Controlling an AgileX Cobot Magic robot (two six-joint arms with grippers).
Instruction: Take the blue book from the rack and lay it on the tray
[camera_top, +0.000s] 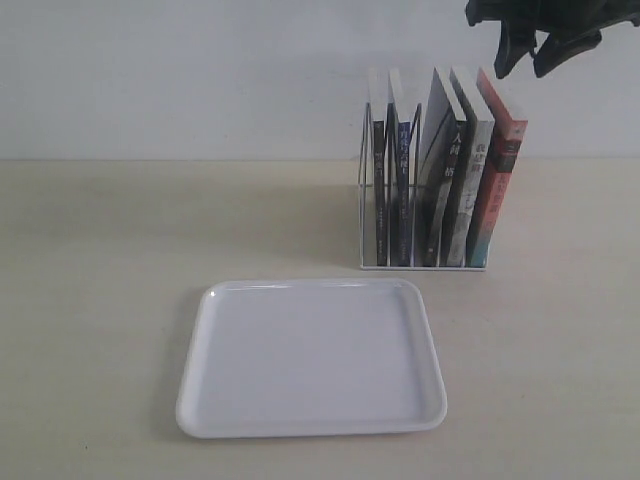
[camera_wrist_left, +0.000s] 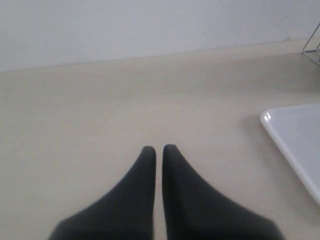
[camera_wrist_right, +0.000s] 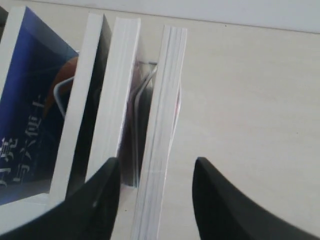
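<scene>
The blue book (camera_top: 400, 190) looks light, thin and slightly floppy, so its top edge near the spine seems the best place to pinch. The right gripper (camera_wrist_right: 156, 162) is partly open over the red-spined book (camera_top: 500, 190); the left gripper (camera_wrist_left: 159, 148) is pinched together, empty.

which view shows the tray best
The exterior view: the whole tray is visible there, all four rounded corners and the rim. The left wrist view catches only one corner of it. The right wrist view shows none of it.

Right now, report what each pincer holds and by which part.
Nothing is held. The left pincer is shut and empty; the right pincer hangs open above the books in the rack, gripping none.
</scene>
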